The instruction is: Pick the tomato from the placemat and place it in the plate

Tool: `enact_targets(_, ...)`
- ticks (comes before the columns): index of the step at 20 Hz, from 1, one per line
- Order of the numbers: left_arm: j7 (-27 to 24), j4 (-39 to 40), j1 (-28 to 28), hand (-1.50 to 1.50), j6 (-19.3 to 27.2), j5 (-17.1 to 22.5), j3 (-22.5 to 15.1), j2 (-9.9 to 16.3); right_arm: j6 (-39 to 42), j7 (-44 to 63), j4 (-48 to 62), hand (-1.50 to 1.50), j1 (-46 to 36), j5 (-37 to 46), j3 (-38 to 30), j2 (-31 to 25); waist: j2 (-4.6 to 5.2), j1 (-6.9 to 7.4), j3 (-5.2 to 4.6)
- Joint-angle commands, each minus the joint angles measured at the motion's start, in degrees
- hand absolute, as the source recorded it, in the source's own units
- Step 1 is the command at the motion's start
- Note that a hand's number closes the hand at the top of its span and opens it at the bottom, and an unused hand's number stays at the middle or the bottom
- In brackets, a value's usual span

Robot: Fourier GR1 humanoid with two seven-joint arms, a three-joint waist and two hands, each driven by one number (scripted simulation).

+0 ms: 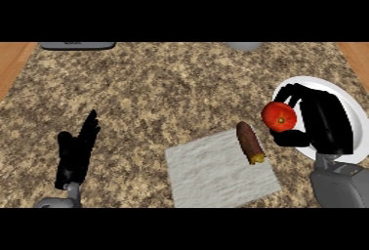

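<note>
Tomato [279, 117] clamped in right hand [317, 124], poised at plate [346, 105] rim for release; left hand [75, 151] rests, fingers straight, on table [166, 83].

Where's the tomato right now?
In the head view, the tomato is on the right side, held in the right hand at the left rim of the white plate, off the placemat.

One view only — it looks from the robot's head steeply down at the counter [158, 83], close above, arms coming in from below.
</note>
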Motion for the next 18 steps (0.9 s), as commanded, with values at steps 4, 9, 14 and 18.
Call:
enact_targets(4,0.5,0.0,-1.0,0.0,-0.8,-0.6,0.3,-0.5,0.9,5.3,-5.1,1.5,-0.3,-1.8,-8.7,-1.9,0.15,0.54,0.01)
enact_targets(9,0.0,1.3,-1.2,0.0,-1.5,-0.7,0.8,-1.0,2.2,0.9,6.2,1.5,-6.3,-7.6,-17.3,-7.4,0.25,0.81,0.02)
enact_targets(14,0.5,-0.7,0.1,0.0,-1.7,-1.4,1.3,-1.0,-5.2,-3.8,20.3,1.5,-7.8,-4.5,-17.3,-7.0,0.3,1.09,0.03)
enact_targets(18,3.2,-3.4,0.1,0.0,-3.4,-0.3,2.0,0.1,-5.6,-9.1,32.2,1.5,-12.6,-6.1,-21.2,-12.7,0.36,1.33,0.05)
